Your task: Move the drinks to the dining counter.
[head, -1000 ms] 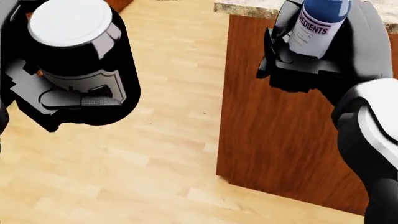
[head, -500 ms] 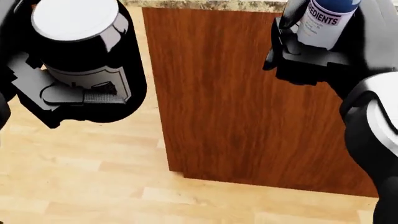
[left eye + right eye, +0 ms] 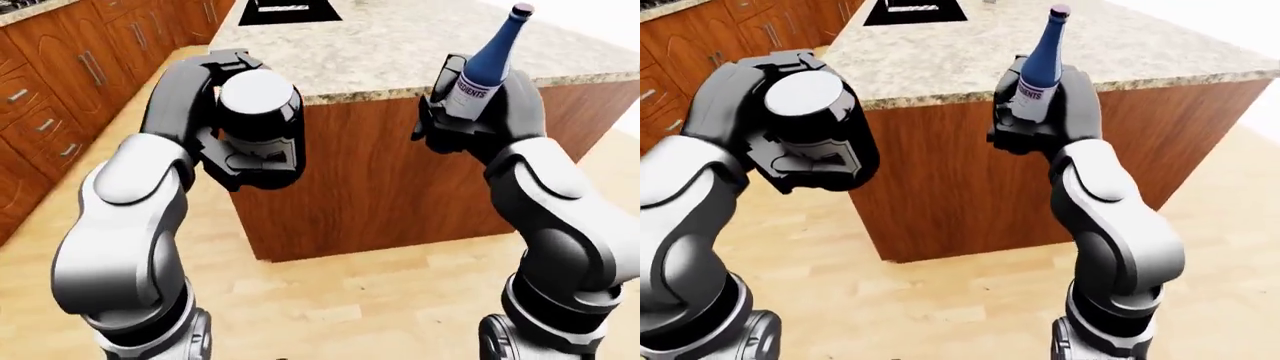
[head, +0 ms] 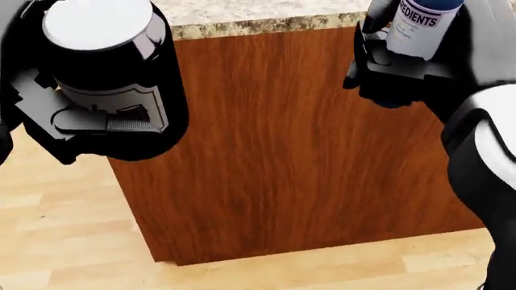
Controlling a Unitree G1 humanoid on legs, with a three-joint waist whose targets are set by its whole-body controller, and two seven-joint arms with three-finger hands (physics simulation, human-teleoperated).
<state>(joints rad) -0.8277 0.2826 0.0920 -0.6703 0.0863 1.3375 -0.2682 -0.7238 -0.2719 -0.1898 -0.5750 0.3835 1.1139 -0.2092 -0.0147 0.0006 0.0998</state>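
Observation:
My left hand [image 3: 235,146] is shut on a black jar with a white lid [image 3: 256,101], held upright at chest height over the wooden floor, left of the counter's near corner. A blue bottle with a white label [image 3: 488,64] stands upright in my right hand [image 3: 455,124], whose fingers close round its lower half. That bottle is held just short of the granite top of the dining counter [image 3: 400,45]. The counter's brown wood side [image 4: 282,151] fills the middle of the head view.
A black sink [image 3: 288,10] is set into the counter's top at the top of the left-eye view. Wooden cabinets with drawers [image 3: 60,97] line the left side. Light wooden floor [image 3: 350,300] lies between them and round the counter.
The whole head view has shifted: the counter's wood side has slid left and now spans the middle. Both hands keep their drinks in the same pose.

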